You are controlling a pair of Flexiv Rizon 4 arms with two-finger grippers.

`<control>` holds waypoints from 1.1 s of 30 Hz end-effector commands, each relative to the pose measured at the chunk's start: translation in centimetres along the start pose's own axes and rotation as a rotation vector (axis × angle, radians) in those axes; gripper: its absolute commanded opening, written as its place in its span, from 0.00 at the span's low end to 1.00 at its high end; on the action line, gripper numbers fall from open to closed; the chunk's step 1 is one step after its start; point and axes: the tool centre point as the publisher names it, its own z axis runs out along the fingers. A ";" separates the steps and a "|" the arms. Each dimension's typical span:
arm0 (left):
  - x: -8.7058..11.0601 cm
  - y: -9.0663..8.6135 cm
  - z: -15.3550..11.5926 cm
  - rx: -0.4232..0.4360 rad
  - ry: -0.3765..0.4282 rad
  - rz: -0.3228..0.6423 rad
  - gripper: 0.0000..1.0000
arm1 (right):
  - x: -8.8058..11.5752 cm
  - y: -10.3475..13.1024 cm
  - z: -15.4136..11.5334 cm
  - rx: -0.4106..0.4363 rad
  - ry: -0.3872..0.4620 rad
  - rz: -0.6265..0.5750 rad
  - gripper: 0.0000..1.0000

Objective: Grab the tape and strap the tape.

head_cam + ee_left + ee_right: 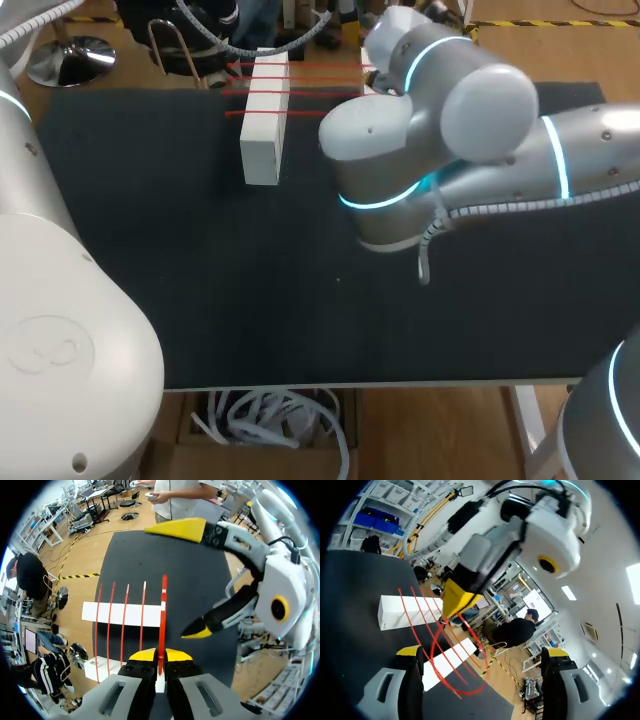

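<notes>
Several strands of red tape (122,625) run across a long white block (120,614) that lies on the black table (200,280). My left gripper (160,656) is shut on the nearest tape strand (162,610), which rises from between its yellow tips. My right gripper (165,582) hangs wide open around that strand without touching it. In the right wrist view the open right gripper (482,652) has a loose red tape loop (437,645) between its fingers, and the left gripper's yellow tip (455,599) pinches the tape ahead. In the head view only parts of both grippers show.
The white block (264,120) stands at the table's far middle, with red tape (310,90) stretching right from it. A second white block (445,662) lies on the table's far part under the tape. The near half of the table is bare black surface.
</notes>
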 end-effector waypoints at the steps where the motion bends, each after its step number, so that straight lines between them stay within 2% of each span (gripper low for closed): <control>1: 0.0 -0.1 -0.1 -0.004 0.001 -0.001 0.00 | -2.8 -2.0 -1.8 0.011 0.130 0.088 1.00; 6: 0.0 -0.1 -0.1 -0.004 0.001 -0.001 0.00 | -5.3 -5.3 -2.4 0.092 0.219 0.239 1.00; 13: 0.0 -0.1 -0.1 -0.004 0.001 -0.001 0.00 | -7.5 -9.9 -1.8 0.120 0.289 0.171 1.00; 15: 0.0 -0.1 -0.1 -0.004 0.001 -0.001 0.00 | -7.7 -10.9 -1.4 0.126 0.364 0.144 1.00; 16: 0.0 -0.1 -0.1 -0.004 0.001 -0.001 0.00 | -7.9 -11.1 -1.2 0.123 0.366 0.158 1.00; 18: 0.0 -0.1 -0.1 -0.004 0.001 -0.001 0.00 | -8.1 -11.7 -0.6 0.095 0.464 0.136 1.00; 20: 0.0 -0.1 -0.1 -0.004 0.001 -0.001 0.00 | -8.2 -11.7 -0.2 0.075 0.519 0.180 1.00; 21: 0.0 -0.1 -0.1 -0.004 0.001 -0.001 0.00 | -8.1 -11.8 0.1 0.050 0.586 0.203 1.00; 22: 0.0 -0.1 -0.1 -0.004 0.001 -0.001 0.00 | -8.2 -11.5 0.2 0.021 0.608 0.225 1.00; 25: 0.0 -0.1 -0.1 -0.004 0.001 -0.001 0.00 | -8.0 -10.5 0.4 -0.069 0.724 0.194 1.00; 29: 0.0 -0.1 -0.1 -0.004 0.001 -0.001 0.00 | -7.5 -10.0 0.5 -0.085 0.791 0.159 1.00; 33: 0.0 -0.1 -0.1 -0.004 0.001 -0.001 0.00 | -7.2 -10.0 0.7 -0.062 0.759 0.147 1.00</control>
